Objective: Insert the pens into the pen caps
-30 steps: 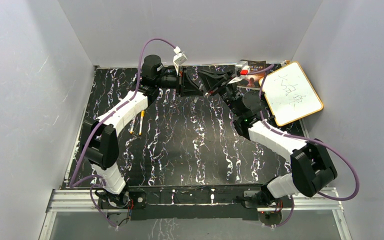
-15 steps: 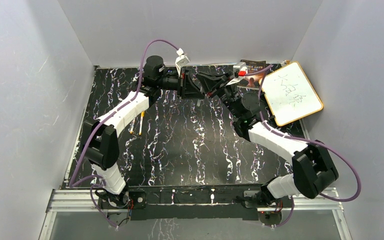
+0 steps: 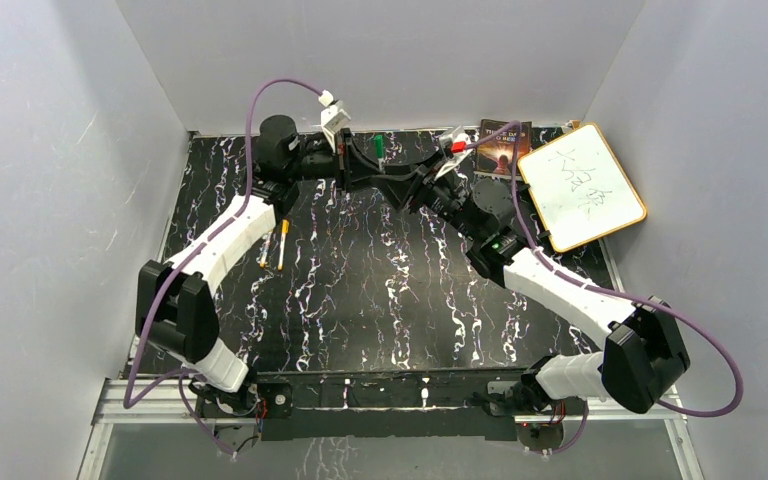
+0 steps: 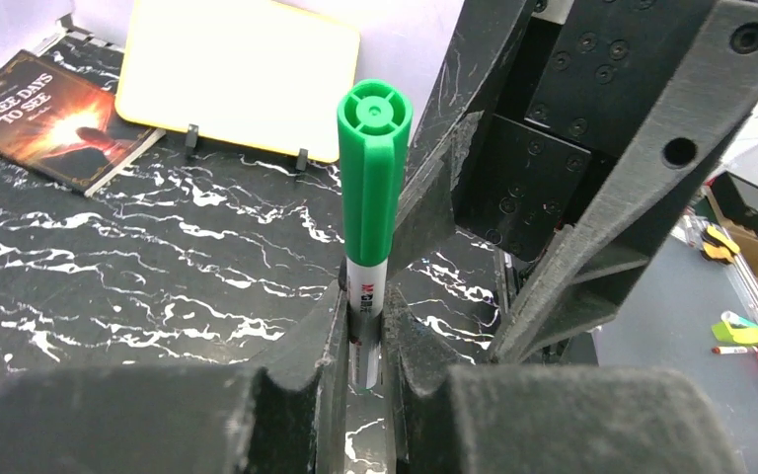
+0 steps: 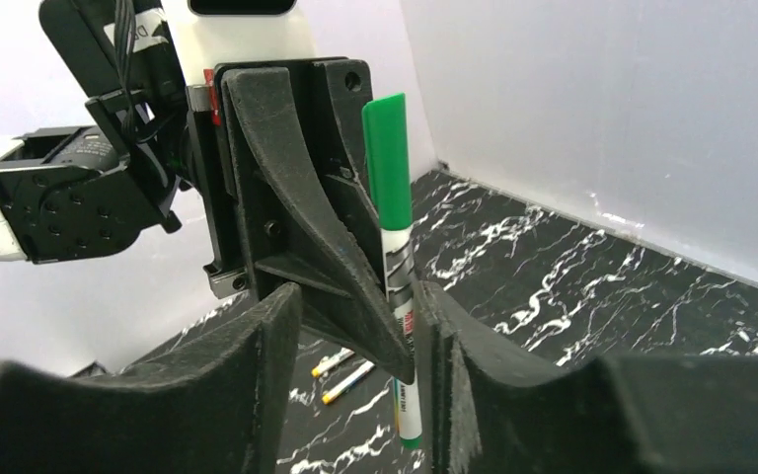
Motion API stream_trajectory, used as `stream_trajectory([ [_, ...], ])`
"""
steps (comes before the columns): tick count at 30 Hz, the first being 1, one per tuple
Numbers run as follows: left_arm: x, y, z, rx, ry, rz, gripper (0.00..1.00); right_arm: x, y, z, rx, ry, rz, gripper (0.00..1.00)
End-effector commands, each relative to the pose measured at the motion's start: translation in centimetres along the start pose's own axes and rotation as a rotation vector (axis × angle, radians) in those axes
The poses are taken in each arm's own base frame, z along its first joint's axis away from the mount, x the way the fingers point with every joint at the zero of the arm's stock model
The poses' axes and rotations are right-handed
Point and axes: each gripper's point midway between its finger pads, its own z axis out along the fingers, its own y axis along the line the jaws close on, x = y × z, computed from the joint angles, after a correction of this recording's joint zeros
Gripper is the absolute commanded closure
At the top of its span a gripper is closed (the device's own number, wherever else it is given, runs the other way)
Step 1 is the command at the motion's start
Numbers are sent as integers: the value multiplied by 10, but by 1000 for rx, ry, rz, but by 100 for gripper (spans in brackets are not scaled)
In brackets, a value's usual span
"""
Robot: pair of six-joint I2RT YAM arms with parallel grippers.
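The green cap [image 4: 373,188] sits on the end of the white-barrelled marker pen [image 4: 366,296] and, as far as the wrist views show, no gap separates cap from barrel, so this pairing looks made or all but made. The pen is held in the air over the far edge of the desk [image 3: 380,290], roughly midway along that edge, with the capped end pointing away from the left gripper [image 4: 363,321]. The left jaws are pinching the barrel just below the cap, low enough to leave the whole cap free to be pressed on. The right gripper [image 5: 360,301] faces it from the other side. Its jaws are spread, with the pen's barrel and one left finger standing in the gap between them. I cannot tell whether they touch either one. Meeting tip to tip like this lets one arm steady the pen while the other works along its axis, which a cap push needs. Near the left edge of the desk lie one yellow-capped pen [image 3: 282,243] and a second yellow-capped pen [image 3: 263,256], close and roughly parallel, right beside the left arm. Their yellow-orange ends suggest they are already capped and set aside, which would make the green pen the last. At the far right corner lies a book [image 3: 505,143], its cover reading "Three Days to See". Just beside it, along the right edge, a yellow-framed whiteboard [image 3: 585,185] lies clear of the working area.
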Motion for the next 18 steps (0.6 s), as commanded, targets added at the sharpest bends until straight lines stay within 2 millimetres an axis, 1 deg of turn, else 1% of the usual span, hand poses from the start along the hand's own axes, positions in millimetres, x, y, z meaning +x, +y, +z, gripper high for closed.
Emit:
stream_trajectory([
  [1,-48,-14,-4,-95,-144,207,100,84,53,-25,-192,356,139,56],
  [5,-24,-7,-8,-131,-88,183,100,62,54,-20,-186,304,118,52],
  [8,-1,5,-13,-194,-31,142,100,55,44,-23,-133,279,97,52],
  [10,20,23,-19,-276,11,77,100,47,27,-28,-39,241,87,52],
  [13,69,75,-40,-494,114,-109,100,41,-23,-39,191,187,99,52],
  [15,102,96,-53,-580,199,-204,100,41,-51,-50,292,178,132,52],
  [17,130,112,-67,-683,299,-260,100,40,-67,-60,335,152,161,53],
  [18,143,117,-73,-721,350,-282,100,40,-71,-63,339,145,162,53],
])
